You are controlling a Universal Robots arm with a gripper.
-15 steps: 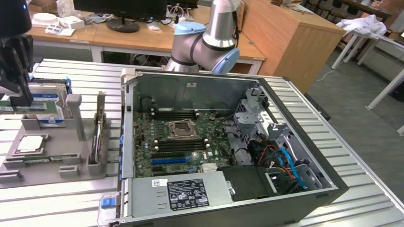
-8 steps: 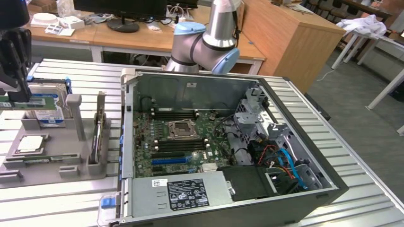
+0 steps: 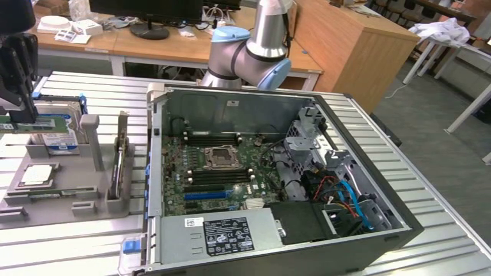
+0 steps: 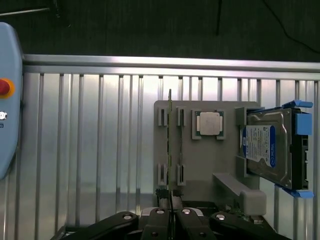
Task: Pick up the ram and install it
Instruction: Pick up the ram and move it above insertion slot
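The ram is a slim green stick held level above the grey parts holder at the exterior view's far left. My gripper comes down from above and is shut on it. In the wrist view the ram shows edge-on as a thin line running away from my gripper, over the holder's narrow slots. The open computer case lies to the exterior view's right of the holder, and the black memory slots on its motherboard stand beside the processor socket.
A silver-and-blue hard drive stands in the holder behind the ram, with a processor chip lying flat nearby. An upright flat part stands near the case wall. A pale blue pendant lies on the ribbed metal table.
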